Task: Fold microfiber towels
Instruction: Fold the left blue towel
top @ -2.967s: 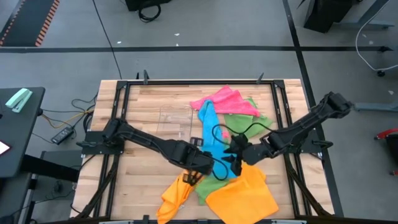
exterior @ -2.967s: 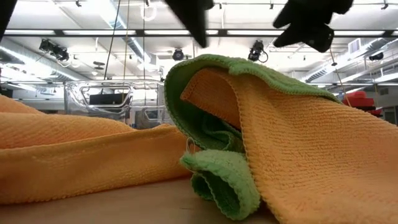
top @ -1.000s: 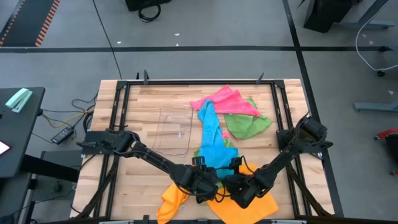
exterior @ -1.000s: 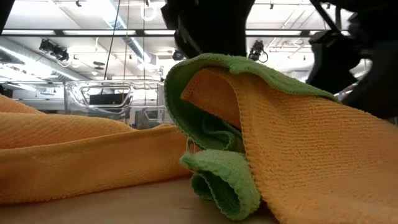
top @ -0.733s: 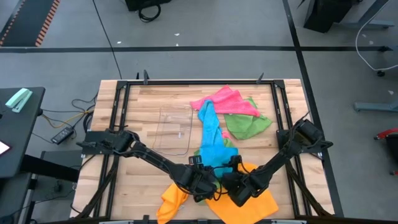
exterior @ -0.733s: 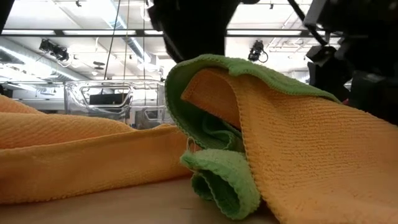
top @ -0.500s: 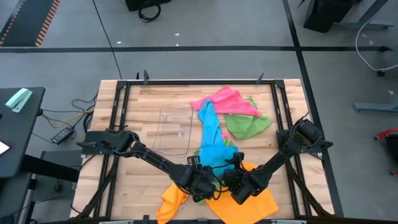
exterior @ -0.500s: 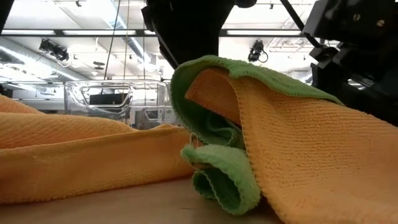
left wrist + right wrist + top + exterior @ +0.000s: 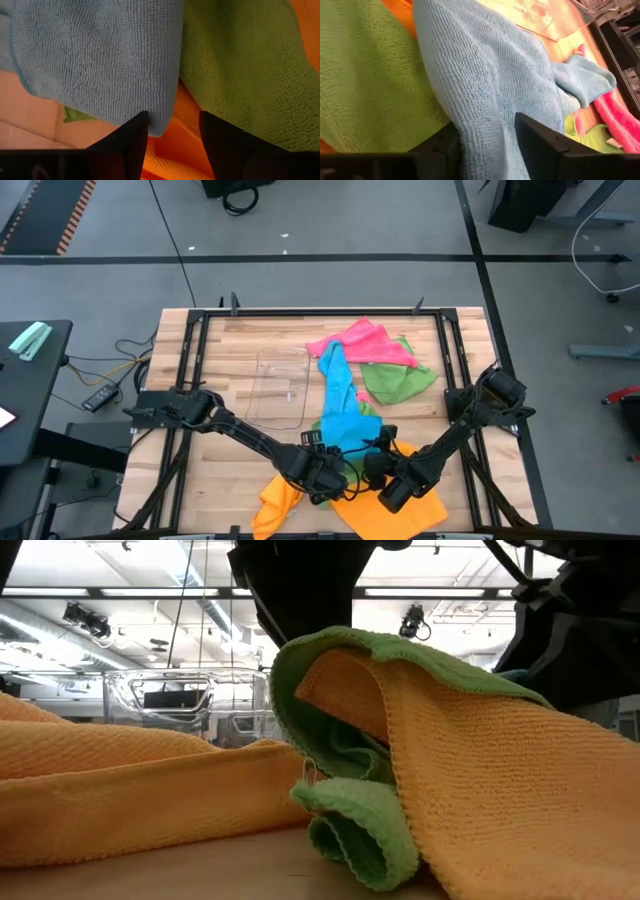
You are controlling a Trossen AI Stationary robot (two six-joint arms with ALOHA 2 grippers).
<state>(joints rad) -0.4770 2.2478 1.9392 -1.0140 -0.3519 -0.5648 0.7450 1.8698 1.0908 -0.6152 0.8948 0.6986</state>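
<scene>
A sky blue towel lies in a long strip from the table's middle toward its near edge. Its near end rests on a green towel and an orange towel. Another orange towel lies near left. A pink towel and a second green towel lie at the far right. My left gripper is open over the blue towel's near corner. My right gripper is closing on the blue towel beside it. My left gripper touches nothing that I can make out; the blue corner and orange cloth show in the gap between its fingers. My right gripper has a raised fold of the blue towel between its two fingers, and the cloth fills the gap. The fingers slant down from the table's near right. The rest of the towel lies on the table.
A small clear plastic tray stands left of the blue towel. A black frame runs around the wooden table. Both arms crowd together over the towels at the near edge.
My right gripper has moved down and turned a lot at the blue towel's near end. In the low view the green fold under the orange towel shifted slightly and settled back. My left gripper has moved down and a little sideways.
</scene>
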